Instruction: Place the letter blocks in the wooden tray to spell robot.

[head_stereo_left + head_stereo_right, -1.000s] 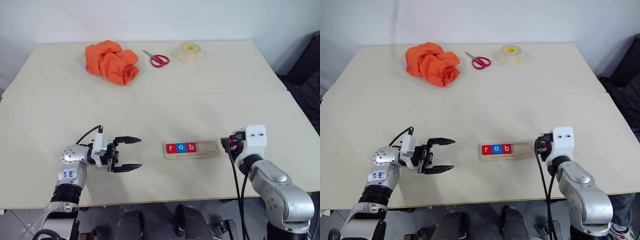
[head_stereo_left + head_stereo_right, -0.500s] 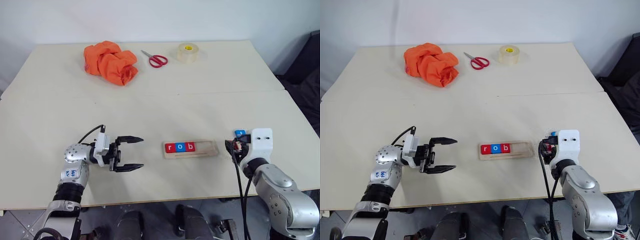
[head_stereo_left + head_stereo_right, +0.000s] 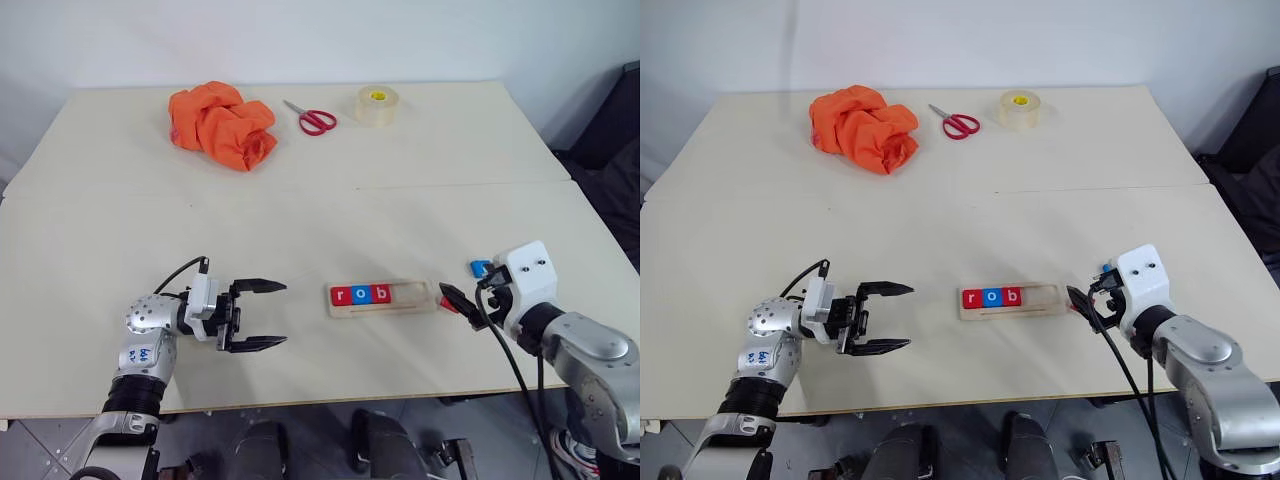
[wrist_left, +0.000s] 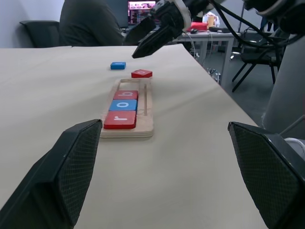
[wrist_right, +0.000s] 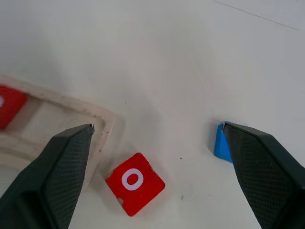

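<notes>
The wooden tray lies near the table's front edge, between my two grippers. In its left part sit a red r, a blue o and a red b. A loose red o block lies flat on the table just off the tray's right end. A blue block rests a little farther right. My right gripper hovers open over the red o block, touching nothing. To the left of the tray, my left gripper is open and empty, pointing at the tray.
An orange cloth, red scissors and a roll of clear tape lie along the far side. A seam crosses the table's middle. In the left wrist view, a seated person and desks appear beyond the table.
My right gripper has opened wide, rolled and lifted slightly to the right. The red o block now lies free on the table, and the blue block has come into sight. The left arm stayed put.
</notes>
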Available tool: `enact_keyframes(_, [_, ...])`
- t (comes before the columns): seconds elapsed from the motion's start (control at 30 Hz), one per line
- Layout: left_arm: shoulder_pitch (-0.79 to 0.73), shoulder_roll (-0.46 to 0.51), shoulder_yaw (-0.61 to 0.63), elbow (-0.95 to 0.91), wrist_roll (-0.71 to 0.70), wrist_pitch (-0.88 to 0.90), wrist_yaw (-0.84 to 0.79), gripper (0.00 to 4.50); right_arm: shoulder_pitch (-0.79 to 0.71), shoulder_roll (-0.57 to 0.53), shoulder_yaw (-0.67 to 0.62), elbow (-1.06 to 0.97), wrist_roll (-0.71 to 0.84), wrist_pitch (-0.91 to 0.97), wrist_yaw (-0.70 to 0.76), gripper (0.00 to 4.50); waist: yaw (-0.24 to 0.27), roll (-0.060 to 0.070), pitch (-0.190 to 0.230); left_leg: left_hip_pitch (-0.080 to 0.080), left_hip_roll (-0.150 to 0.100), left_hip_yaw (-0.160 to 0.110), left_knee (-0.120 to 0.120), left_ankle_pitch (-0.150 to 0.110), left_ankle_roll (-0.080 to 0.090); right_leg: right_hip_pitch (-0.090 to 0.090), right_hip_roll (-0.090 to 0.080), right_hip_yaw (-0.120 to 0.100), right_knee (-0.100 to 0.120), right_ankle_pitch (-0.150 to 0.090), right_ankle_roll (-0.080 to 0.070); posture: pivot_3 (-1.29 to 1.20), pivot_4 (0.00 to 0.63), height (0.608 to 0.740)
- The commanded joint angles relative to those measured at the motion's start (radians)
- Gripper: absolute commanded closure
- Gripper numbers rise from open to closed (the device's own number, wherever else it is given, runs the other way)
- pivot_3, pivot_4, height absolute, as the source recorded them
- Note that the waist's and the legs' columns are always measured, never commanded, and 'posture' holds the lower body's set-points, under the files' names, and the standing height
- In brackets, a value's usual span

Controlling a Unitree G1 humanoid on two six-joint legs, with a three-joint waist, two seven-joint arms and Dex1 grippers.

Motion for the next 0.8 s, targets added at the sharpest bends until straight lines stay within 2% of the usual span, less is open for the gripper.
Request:
enact_keyframes(0.03, [0.020,0.005,0.016,-0.047,-0.021,0.002,0.013,0.00,-0.021,-0.111,0.013,0.071,0.003,-0.095,0.146,0.01,0.000,0.000,0.000,0.000,0.000,0.000,0.000,0.000,0.000,0.000,0.000,0.000,0.000,0.000,0.000,0.00,0.150,0.740])
enact_keyframes(0.2, [0.052,0.004,0.022,-0.077,-0.020,0.002,0.033,0.00,-0.082,-0.296,0.136,0.284,-0.047,-0.269,0.398,0.01,0.000,0.000,0.000,0.000,0.000,0.001,0.000,0.000,0.000,0.000,0.000,0.000,-0.001,0.000,0.001,0.00,0.150,0.740])
enact_keyframes(0.57, [0.137,0.012,0.030,-0.176,-0.023,0.014,0.095,0.00,-0.262,-0.312,0.319,0.536,-0.136,-0.393,0.563,0.01,0.000,0.000,0.000,0.000,0.000,0.001,0.000,0.000,0.000,0.000,-0.001,0.000,-0.001,0.001,0.001,0.00,0.150,0.740])
enact_keyframes(0.67, [0.153,0.016,0.032,-0.193,-0.024,0.018,0.105,0.00,-0.276,-0.309,0.338,0.552,-0.142,-0.398,0.595,0.62,0.003,0.000,0.000,0.000,0.000,0.001,0.001,0.000,-0.001,0.000,-0.001,0.000,-0.001,0.001,0.001,0.00,0.150,0.740])
enact_keyframes(0.8, [0.156,0.023,0.035,-0.197,-0.025,0.021,0.115,0.00,-0.297,-0.299,0.356,0.573,-0.161,-0.408,0.600,1.95,0.002,0.000,0.000,0.000,0.000,0.001,0.001,0.000,-0.001,0.000,-0.001,0.000,-0.001,0.001,0.000,0.00,0.150,0.740])
